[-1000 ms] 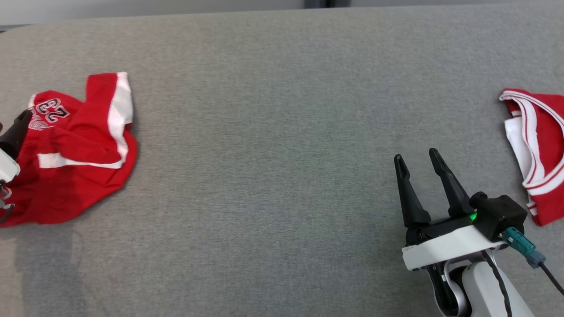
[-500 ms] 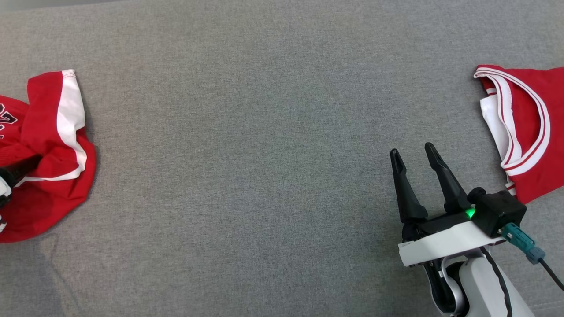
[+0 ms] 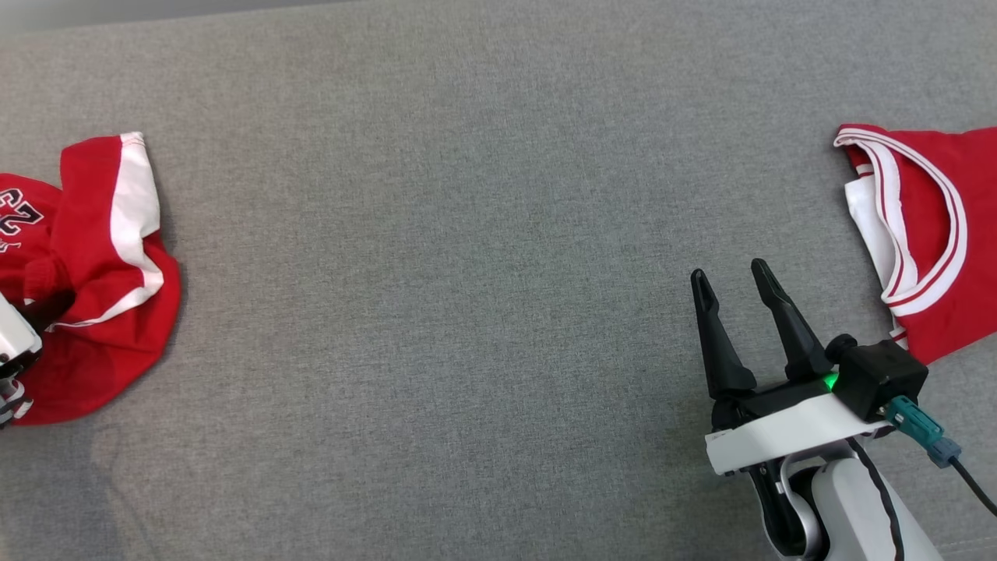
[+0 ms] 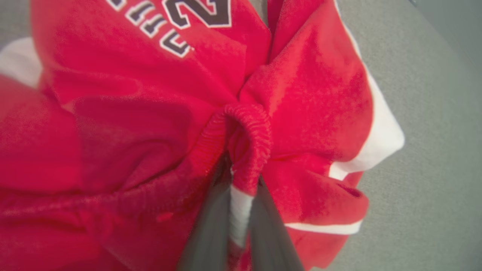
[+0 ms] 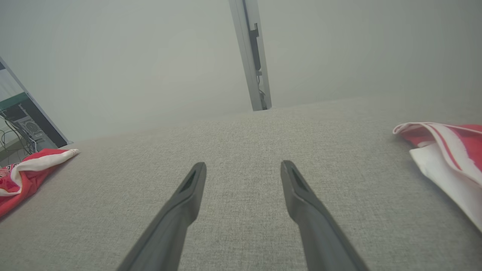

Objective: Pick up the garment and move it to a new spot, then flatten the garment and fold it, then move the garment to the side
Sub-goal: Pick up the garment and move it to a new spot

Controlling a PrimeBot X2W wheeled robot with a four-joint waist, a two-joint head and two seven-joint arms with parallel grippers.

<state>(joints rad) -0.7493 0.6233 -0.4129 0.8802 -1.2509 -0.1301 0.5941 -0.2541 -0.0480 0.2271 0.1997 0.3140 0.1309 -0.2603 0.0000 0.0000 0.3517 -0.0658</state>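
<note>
- Lying bunched at the far left of the grey fabric counter (image 3: 467,273): red basketball shorts (image 3: 93,257) with white side stripes and a dark number 23 (image 3: 17,218) facing up.
- Biting into those shorts from the lower left edge of the head view: left hand (image 4: 241,188), closed tight and clamped on a gathered fold of the red elastic waistband (image 4: 252,124), pinching a white strip of cloth between the two dark fingers (image 4: 211,233).
- Bulging up around the fingertips in the left wrist view and burying them in red fabric.
- Stretching bare across the middle, between the two red garments.
- Hovering at the lower right over the counter, well apart from the shorts: right hand (image 3: 729,269), fingers spread apart, gripping nothing, pointing away from the robot.
- Resting at the far right edge, near that hand but not touching it: a white-trimmed red jersey (image 3: 970,312), partly cut off by the frame.
</note>
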